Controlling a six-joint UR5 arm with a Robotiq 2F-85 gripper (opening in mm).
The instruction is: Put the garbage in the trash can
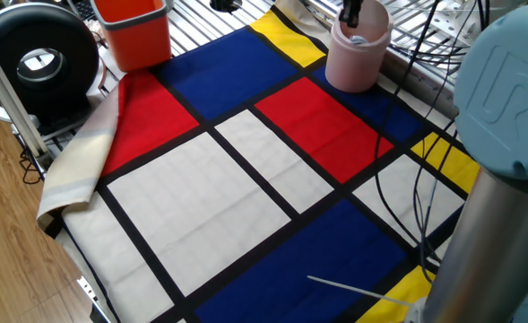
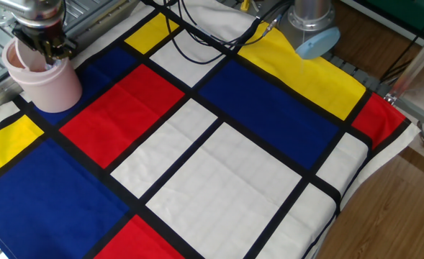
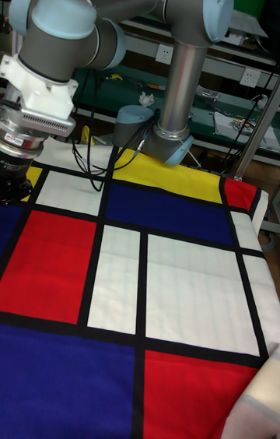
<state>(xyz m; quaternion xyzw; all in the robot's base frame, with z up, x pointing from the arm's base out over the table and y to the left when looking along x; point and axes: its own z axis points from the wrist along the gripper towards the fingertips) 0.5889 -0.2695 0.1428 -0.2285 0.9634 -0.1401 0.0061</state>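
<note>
Other fixed view: end effector (image 2: 47, 49) over the pink trash can (image 2: 44, 85) at far left; its grip state cannot be told.

Bright, even indoor light, soft faint shadows, sharp focus across the cloth (image 1: 246, 179), no strong glare.

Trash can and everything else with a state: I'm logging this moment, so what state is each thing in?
Trash can: upright, top open, something pale visible inside.
Garbage: apparently the pale wad inside the trash can.
Hand: over the trash can's mouth; open or shut cannot be told.
Orange bin: upright, open top.
Cloth: spread flat, one corner hanging off the table edge.
</note>
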